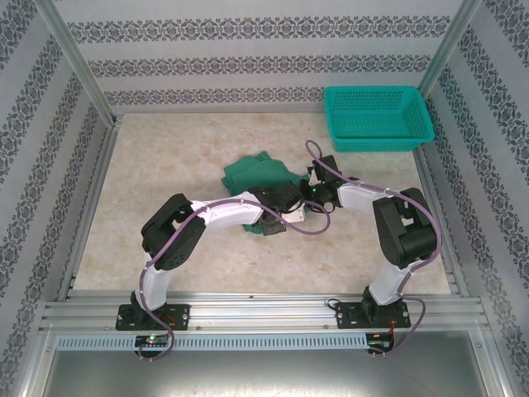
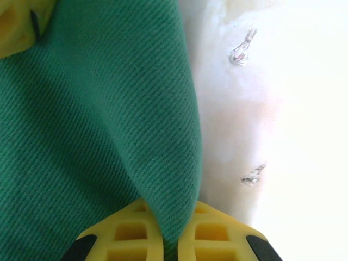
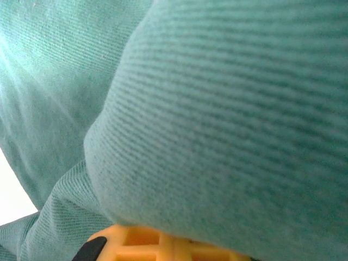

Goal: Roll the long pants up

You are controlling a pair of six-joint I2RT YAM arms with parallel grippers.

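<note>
Cloth crowds both wrist cameras. The long pants lie bunched at the middle of the table. The left gripper and right gripper press into the heap's near-right side, probably to gather a fold for rolling. Fabric is pinched between the left gripper's yellow fingers. Both grippers are clamped on the cloth. The legs cannot be told apart, so no long axis can be made out.

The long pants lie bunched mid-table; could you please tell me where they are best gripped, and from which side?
I would grip the long pants at the folded edge seen in the left wrist view, coming in low from the bare table side. That edge is a rounded fold with open surface right beside it, so one finger can probably slide beneath it.
</note>
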